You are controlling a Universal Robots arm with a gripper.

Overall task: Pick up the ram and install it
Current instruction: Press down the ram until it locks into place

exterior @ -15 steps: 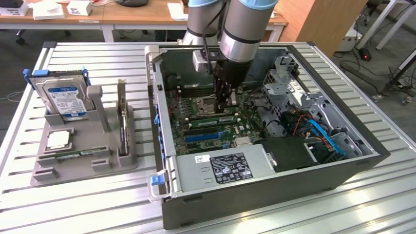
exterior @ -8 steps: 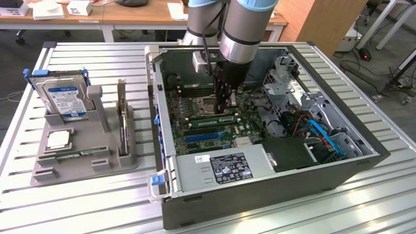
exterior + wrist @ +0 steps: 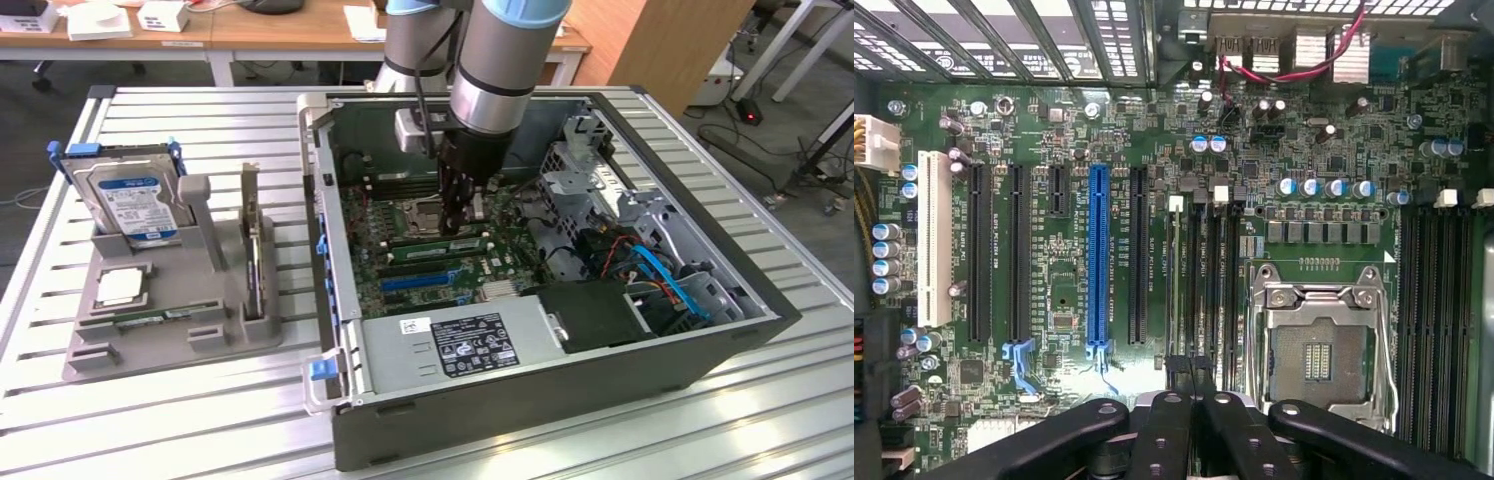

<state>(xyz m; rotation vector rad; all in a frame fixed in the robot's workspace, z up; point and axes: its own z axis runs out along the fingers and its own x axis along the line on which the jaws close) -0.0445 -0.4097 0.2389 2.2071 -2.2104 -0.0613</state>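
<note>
gripper (image 3: 461, 228) is deep in the open PC case (image 3: 534, 415), over the motherboard between the CPU socket (image 3: 1319, 345) and the expansion slots; the wrist view has its fingers (image 3: 1164, 430) drawn together with only a slit between them, can't tell if anything sits in that slit. the ram (image 3: 434, 246) lies along the DIMM slots (image 3: 1204, 270) just under the fingertips; can't tell if it's touched or fully seated. Writing: power supply label (image 3: 461, 345) has a white sticker and black print with round marks, and the hard drive (image 3: 134, 200) has a blue-white label, neither readable. White silkscreen runs beside the blue PCIe slot (image 3: 1098, 255) and the white PCI slot (image 3: 934, 235), too small to read. Room: drive cage (image 3: 601, 190) and blue SATA cables (image 3: 674, 280) crowd the exterior view's right of the arm, and the case wall is close behind it; the socket side is lower and more open. Grey fixture tray (image 3: 174, 340) stands well apart on the slatted table (image 3: 200, 430), holding the drive, an upright expansion card (image 3: 251, 240) and a square processor chip (image 3: 120, 287)
</note>
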